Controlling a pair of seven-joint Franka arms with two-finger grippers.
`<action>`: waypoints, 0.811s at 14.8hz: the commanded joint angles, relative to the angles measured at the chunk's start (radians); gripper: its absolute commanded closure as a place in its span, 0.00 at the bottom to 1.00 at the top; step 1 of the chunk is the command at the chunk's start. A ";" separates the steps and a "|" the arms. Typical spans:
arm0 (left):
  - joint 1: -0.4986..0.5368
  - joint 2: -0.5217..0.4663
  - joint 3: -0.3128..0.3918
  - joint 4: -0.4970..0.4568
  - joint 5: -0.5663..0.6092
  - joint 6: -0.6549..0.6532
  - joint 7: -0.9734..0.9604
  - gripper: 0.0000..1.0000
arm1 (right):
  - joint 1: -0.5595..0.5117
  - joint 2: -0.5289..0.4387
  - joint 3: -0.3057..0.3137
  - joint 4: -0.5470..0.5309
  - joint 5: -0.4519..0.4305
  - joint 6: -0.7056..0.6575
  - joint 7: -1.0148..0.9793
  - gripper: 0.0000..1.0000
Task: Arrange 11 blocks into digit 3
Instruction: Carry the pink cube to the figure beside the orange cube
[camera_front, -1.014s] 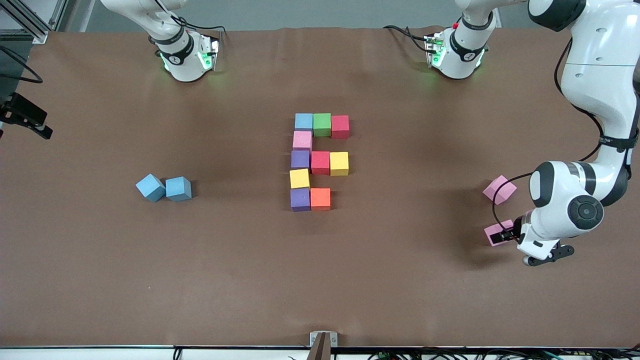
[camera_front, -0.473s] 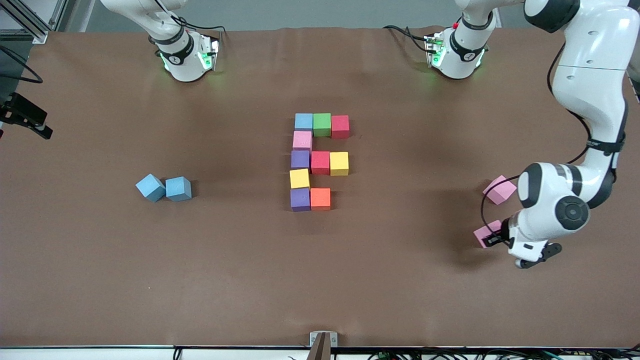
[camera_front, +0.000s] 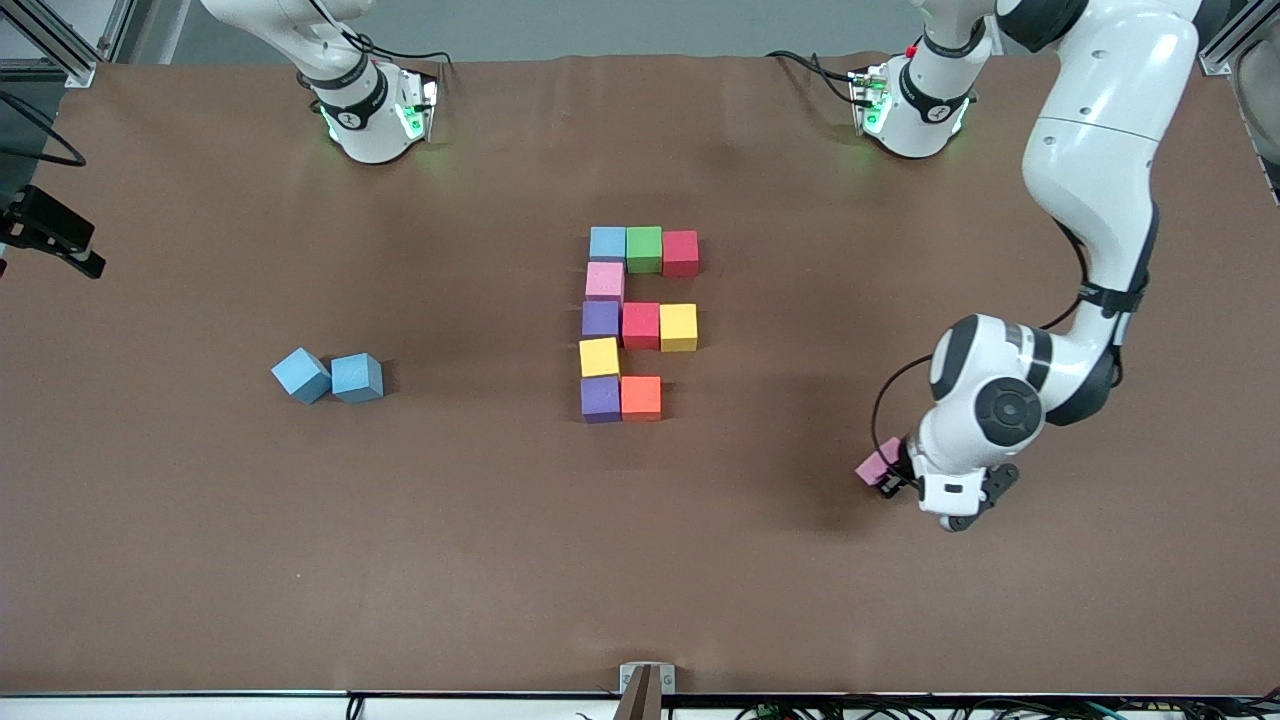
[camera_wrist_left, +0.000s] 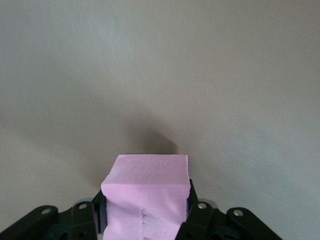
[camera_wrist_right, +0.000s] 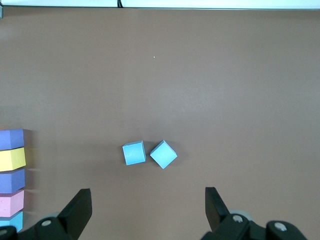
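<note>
The fingers (camera_wrist_left: 194, 212) of the left gripper (camera_front: 890, 480) are closed tight on a pink block (camera_wrist_left: 146, 197), which sits between the two black pads and fills the lower middle of the left wrist view; in the front view only a small pink corner of this block (camera_front: 873, 466) shows beside the wrist, over the bare brown table (camera_front: 450, 560) toward the left arm's end. The fingers (camera_wrist_right: 77, 212) of the right gripper (camera_wrist_right: 148, 212) stand wide apart and hold nothing; this gripper is high over the table and the right arm waits, its fingers at the left edge of the front view. Below it lie two light blue blocks (camera_front: 328, 376), touching each other, one square to the table edge and one turned on a corner, toward the right arm's end of the table. In the middle of the table ten blocks make a partial figure; the row farthest from the front camera is a blue block (camera_front: 607, 243), a green block (camera_front: 644, 249) and a red block (camera_front: 680, 253); nearer come a pink block (camera_front: 604, 281), then a purple block (camera_front: 600, 319) with a second red block (camera_front: 640, 325) and a yellow block (camera_front: 678, 327) beside it; nearer still a second yellow block (camera_front: 599, 357), and nearest a second purple block (camera_front: 600, 398) with an orange block (camera_front: 640, 397) beside it.
</note>
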 joint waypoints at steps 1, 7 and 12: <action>-0.064 -0.008 -0.017 0.020 -0.021 -0.010 -0.224 0.76 | 0.003 0.004 0.002 0.010 -0.004 -0.001 0.014 0.00; -0.208 -0.003 -0.016 0.049 -0.072 -0.010 -0.623 0.76 | 0.003 0.004 0.002 0.010 -0.004 -0.001 0.014 0.00; -0.290 0.008 -0.016 0.063 -0.072 -0.010 -0.997 0.76 | 0.003 0.004 0.002 0.010 -0.006 0.001 0.014 0.00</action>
